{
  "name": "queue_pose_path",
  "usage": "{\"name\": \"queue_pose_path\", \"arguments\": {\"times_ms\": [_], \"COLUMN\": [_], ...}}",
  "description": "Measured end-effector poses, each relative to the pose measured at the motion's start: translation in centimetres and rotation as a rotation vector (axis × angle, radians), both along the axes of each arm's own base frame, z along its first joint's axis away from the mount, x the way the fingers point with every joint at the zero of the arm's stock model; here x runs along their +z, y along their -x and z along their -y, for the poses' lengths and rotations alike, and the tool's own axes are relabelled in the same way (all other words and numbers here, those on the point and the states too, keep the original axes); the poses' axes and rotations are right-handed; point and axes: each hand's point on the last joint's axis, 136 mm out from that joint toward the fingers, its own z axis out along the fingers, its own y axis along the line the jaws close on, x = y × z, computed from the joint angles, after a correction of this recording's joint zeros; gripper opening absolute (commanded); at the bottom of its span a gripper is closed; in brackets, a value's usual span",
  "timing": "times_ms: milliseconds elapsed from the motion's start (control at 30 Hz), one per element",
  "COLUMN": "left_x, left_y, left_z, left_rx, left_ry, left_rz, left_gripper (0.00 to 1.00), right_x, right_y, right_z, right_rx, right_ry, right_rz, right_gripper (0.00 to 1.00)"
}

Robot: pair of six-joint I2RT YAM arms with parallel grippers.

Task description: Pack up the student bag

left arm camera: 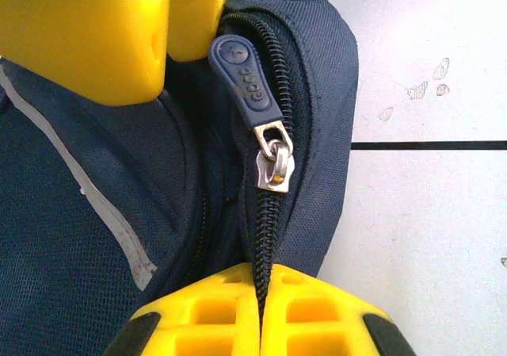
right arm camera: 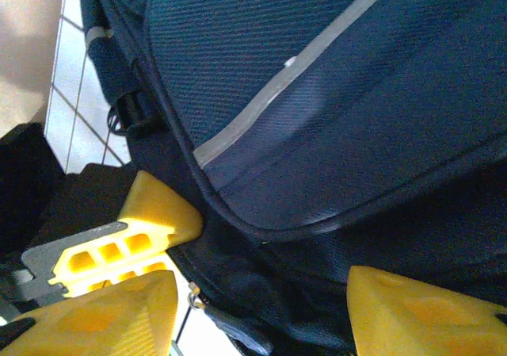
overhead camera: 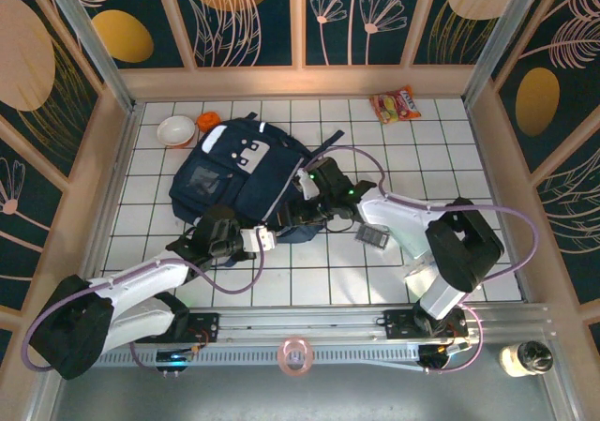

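- Left fingers: pressed together, pinching the bag at its zip seam.
- Right fingers: spread, straddling bag fabric.
- Zip pull: embossed marks illegible.
- Arms: bent inward, meeting at the bag's near edge.

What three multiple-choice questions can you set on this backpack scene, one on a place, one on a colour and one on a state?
1. Where does the snack packet lie?
A. at the near left corner
B. at the far right of the table, apart from the student bag
C. on top of the bag

2. What colour is the zipper pull?
A. red
B. white
C. navy blue

3. How is the left gripper?
A. shut on the bag's zipper seam
B. wide open above the table
C. shut on the snack packet

Answers: B, the packet lies on bare tiles by the back wall; C, it matches the bag's fabric; A, its yellow fingers meet on the zipper line.
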Motion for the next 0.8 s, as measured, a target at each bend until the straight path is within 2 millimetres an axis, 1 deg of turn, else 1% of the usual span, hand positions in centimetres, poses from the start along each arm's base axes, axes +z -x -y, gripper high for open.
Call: {"name": "queue_pose_path", "arguments": {"times_ms": [100,333,567,733,800], "left_x": [0.1,0.1,0.0,0.1,0.1], "left_y": [-0.1,0.2,0.3,0.3,0.3], "left_z": [0.0,0.4,0.5,0.6,0.6], "left_rx": [0.006,0.009,0.021,0.032,0.034], "left_ry": [0.008,0.036,0.058,0.068,0.069], "left_rz": [0.0,-0.034,-0.067,-0.077,-0.079], "left_gripper": [0.0,0.0,0.0,0.0,0.0], "right_x": [0.1,-0.4,-0.9,-1.0,-1.0], "right_y": [0.5,1.0,1.0,1.0,1.2], "right_z": [-0.3,0.1,0.6,0.6,0.5], "right_rx": [0.056,0.122,0.159,0.172,0.184], "right_ry": [-0.015,0.011,0.07,0.078,0.076], "right_rz": [0.011,0.054,0.115,0.131,0.136], "right_gripper": [0.58,0.54,0.4,0.41,0.38]}}
